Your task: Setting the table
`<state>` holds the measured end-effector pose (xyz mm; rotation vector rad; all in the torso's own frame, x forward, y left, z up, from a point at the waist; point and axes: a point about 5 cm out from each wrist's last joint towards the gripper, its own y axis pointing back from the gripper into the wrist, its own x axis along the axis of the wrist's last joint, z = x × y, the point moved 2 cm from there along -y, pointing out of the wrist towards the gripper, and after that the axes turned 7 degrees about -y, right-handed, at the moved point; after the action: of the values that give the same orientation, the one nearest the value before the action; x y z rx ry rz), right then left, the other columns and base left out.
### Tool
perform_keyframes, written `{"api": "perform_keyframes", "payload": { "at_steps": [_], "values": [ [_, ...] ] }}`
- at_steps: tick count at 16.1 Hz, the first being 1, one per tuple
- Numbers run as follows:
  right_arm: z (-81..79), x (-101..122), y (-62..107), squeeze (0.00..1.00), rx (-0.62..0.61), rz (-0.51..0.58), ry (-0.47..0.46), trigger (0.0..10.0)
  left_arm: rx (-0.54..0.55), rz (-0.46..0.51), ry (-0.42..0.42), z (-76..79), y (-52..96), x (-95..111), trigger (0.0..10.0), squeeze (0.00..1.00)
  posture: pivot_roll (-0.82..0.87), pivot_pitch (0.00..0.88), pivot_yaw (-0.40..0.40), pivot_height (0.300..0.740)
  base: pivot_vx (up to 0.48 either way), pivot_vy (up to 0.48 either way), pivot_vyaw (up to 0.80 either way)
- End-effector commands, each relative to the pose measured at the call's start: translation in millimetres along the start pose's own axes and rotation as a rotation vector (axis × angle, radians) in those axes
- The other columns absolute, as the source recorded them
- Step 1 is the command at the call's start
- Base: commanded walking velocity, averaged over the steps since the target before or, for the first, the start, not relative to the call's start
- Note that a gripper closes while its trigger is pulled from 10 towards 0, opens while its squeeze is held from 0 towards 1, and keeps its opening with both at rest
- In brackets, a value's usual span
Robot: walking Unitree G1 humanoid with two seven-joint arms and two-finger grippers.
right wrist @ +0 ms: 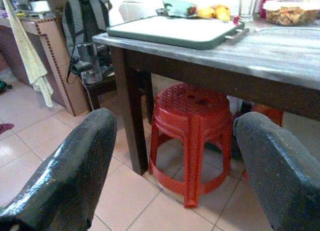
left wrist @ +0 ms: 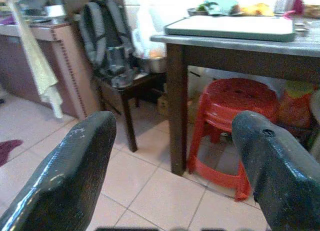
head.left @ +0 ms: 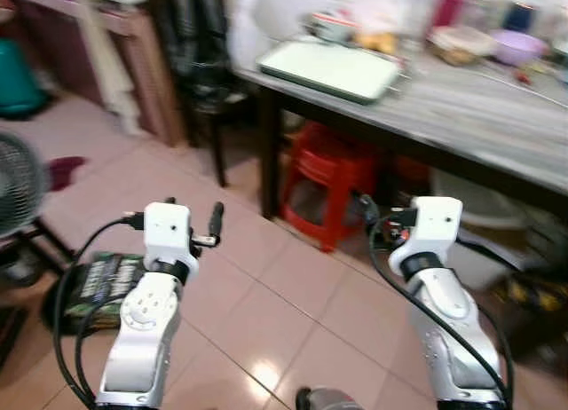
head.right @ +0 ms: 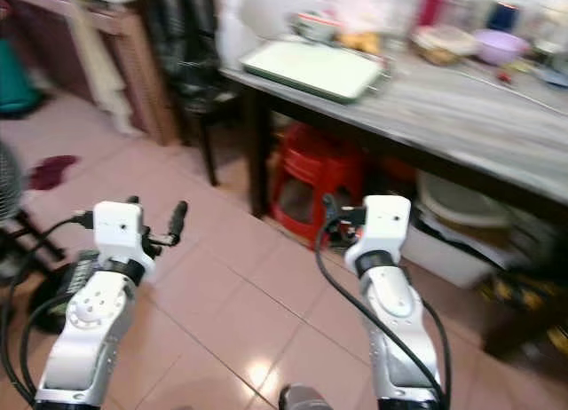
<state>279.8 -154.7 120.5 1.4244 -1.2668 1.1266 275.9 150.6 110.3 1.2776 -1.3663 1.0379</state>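
Counter (head.left: 461, 108) with a tray and tableware, upper right of the frame

A grey, marbled counter on dark legs runs from upper centre toward the right edge. At its near left corner lies a flat, pale green tray (right wrist: 175, 31) with a darker rim, nothing on it. Behind the tray sit a small bowl (head.left: 333, 26) and something yellow (right wrist: 215, 12); farther right stand a purple bowl (head.left: 517, 46), a container of food (right wrist: 290, 12) and a red cup (head.left: 450, 6), all blurred
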Motion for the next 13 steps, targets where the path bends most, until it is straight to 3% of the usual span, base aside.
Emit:
{"api": "perform_keyframes", "payload": {
  "at_steps": [1,5,13],
  "values": [
    [1.1,7,-1.5,0.00,0.000,0.016,-0.002,10.0,0.001,0.020,-0.010,-1.6,-1.3,8,10.0,0.00,-0.01,0.051,0.028,0.740,0.000,0.000,-0.78],
    [0.6,2,3.4,0.00,-0.010,-0.010,0.010,10.0,0.019,-0.012,-0.007,1.6,7.9,-3,10.0,0.00,-0.01,0.048,0.027,0.740,0.000,0.000,0.00],
    [0.6,2,3.4,0.00,-0.010,-0.010,0.010,10.0,0.019,-0.012,-0.007,1.6,7.9,-3,10.0,0.00,-0.01,0.048,0.027,0.740,0.000,0.000,0.00]
  ]
}}
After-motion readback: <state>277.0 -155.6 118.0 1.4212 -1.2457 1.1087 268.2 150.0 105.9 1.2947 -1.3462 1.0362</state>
